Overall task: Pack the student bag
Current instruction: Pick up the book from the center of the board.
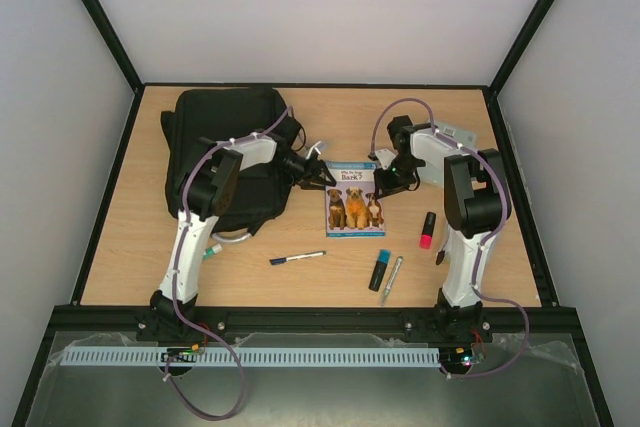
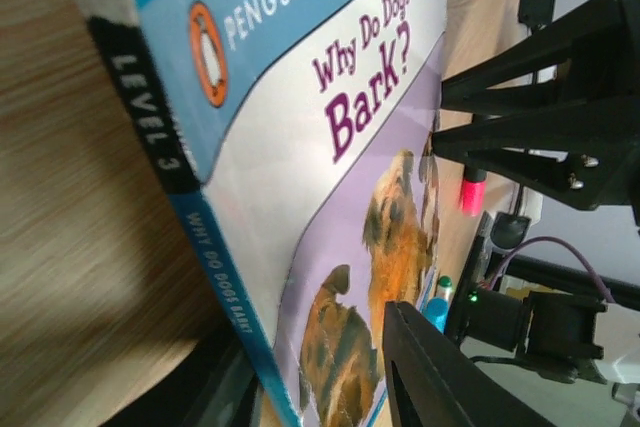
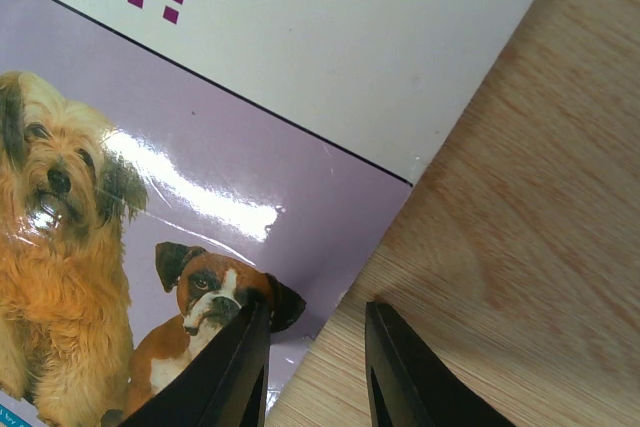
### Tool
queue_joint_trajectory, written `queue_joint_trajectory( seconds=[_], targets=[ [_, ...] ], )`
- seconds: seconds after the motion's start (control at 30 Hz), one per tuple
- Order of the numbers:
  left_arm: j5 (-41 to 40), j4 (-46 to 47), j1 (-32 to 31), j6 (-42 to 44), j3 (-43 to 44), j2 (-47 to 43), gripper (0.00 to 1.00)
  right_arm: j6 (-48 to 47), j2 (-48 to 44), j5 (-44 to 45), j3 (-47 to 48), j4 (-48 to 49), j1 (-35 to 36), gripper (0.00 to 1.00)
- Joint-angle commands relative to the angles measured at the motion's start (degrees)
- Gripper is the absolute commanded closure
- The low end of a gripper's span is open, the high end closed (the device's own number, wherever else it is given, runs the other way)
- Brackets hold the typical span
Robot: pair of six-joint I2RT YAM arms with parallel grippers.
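Note:
The student bag [image 1: 225, 142], a large black backpack, lies at the back left of the table. Beside it lies a book [image 1: 353, 199] titled "Why Do Dogs Bark?", with dogs on the cover. My left gripper [image 1: 318, 175] is at the book's spine edge. In the left wrist view its jaws stand on either side of the spine [image 2: 215, 277]. One finger [image 2: 440, 377] is over the cover and the other is a dark shape beneath, with cover showing in the gap. My right gripper [image 3: 313, 312] is open at the book's right edge [image 3: 380, 237]. Its left fingertip [image 3: 245, 332] is over the cover and the other over the wood.
Near the front lie a white pen [image 1: 297, 258] with a dark blue cap, a blue highlighter [image 1: 379, 270], a silver pen [image 1: 391, 279] and a pink highlighter [image 1: 427, 230]. A green-tipped marker [image 1: 212, 249] lies by the left arm. A grey-white pouch [image 1: 458, 136] lies behind the right arm.

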Motion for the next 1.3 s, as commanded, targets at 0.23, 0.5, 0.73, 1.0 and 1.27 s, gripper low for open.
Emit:
queue_joint_trajectory(
  seconds=[0.23,0.5,0.73,1.0,1.27],
  targets=[
    [-1.6,-2.1,-0.9,3.9,3.3,1.3,0.98,-0.4,0.7,-0.9,-0.4,-3.7,1.3,0.71],
    [-5.2,-9.8,1.2,15.2,10.3,-6.2,0.98,-1.2,-6.9,0.3,3.1,-7.8,-0.8,0.69],
    [-10.2,-11.3,9.6,17.2,15.8,-11.3,0.98,-0.1,-13.4,-10.0,11.0,-7.6,-4.6,0.42],
    [-5.1,-10.4,18.5,15.2,23.5,-13.9,0.98,7.8,-10.2,-28.9,26.2,1.6,-4.6,0.21],
    [16.6,-13.4,24.3,22.3,21.8,-18.6,0.98,9.5,-7.2,-34.9,32.5,4.0,-2.5,0.17]
  ],
)
